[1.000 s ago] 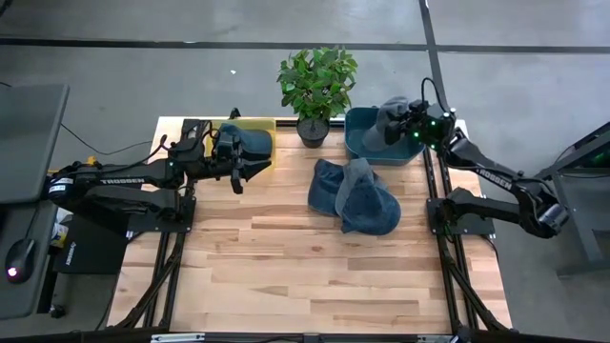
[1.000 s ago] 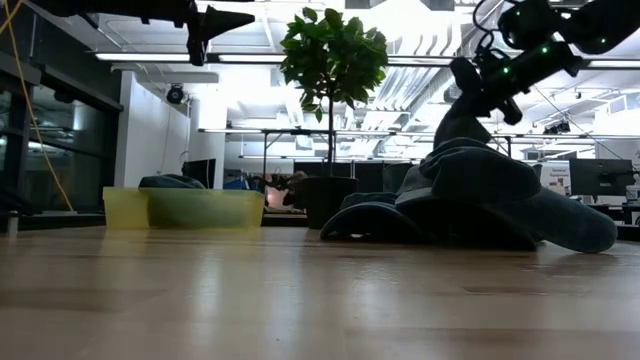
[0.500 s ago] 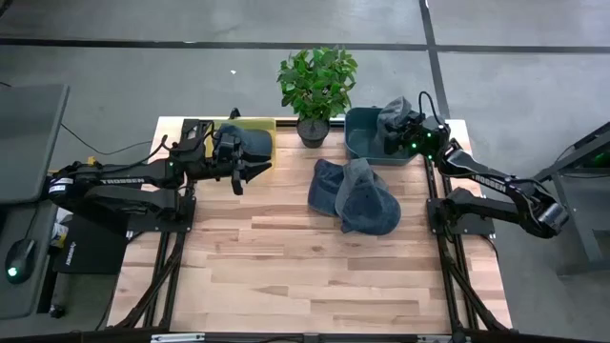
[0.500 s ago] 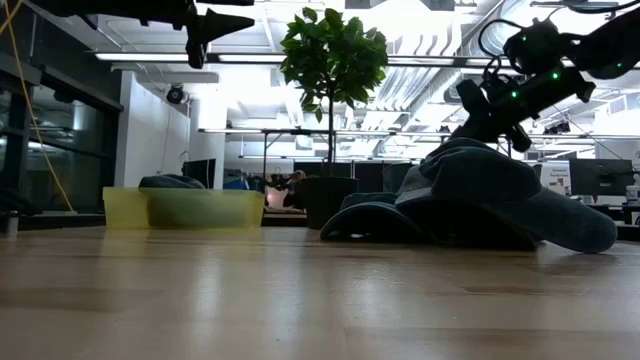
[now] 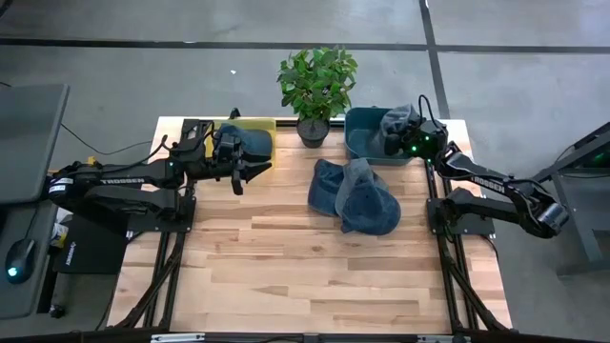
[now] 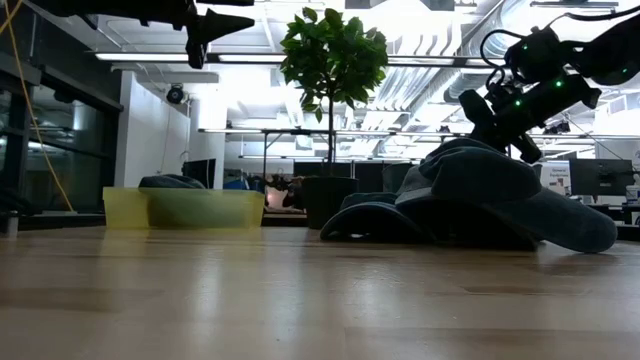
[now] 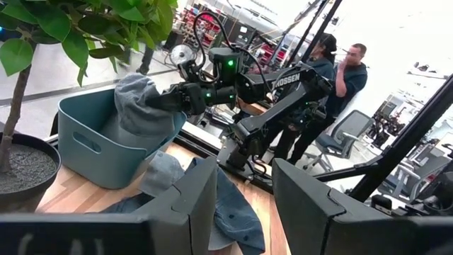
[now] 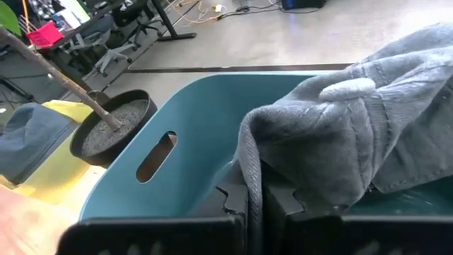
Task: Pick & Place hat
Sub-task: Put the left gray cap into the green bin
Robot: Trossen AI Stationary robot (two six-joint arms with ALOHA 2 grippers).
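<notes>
A grey hat (image 5: 393,119) hangs in a teal bin (image 5: 362,148) at the table's far right, with my right gripper (image 5: 400,140) shut on it. The left wrist view shows the hat (image 7: 138,106) rising above the bin's rim (image 7: 92,117), its lower part down inside. A pile of blue hats (image 5: 357,195) lies on the table's middle. My left gripper (image 5: 250,171) hovers open and level above the table's far left, beside a yellow bin (image 5: 259,125) that holds a blue hat (image 5: 250,143). My right gripper pinches a fold of the grey hat's cloth (image 8: 251,166) between its two fingers (image 8: 283,202). The cloth drapes over and past them. The fingers come from the table's right, slanting down into the bin. The hat's top stands above the rim, and its lower part is inside the bin.
A potted plant (image 5: 316,86) stands at the far edge between the two bins. The near half of the wooden table (image 5: 305,276) is bare. Two people (image 7: 340,64) stand in the room beyond the right arm.
My right gripper has come down and a little toward the table's left, rolling slightly, and has carried the grey hat from above the teal bin down into it. It stays shut on the hat.
</notes>
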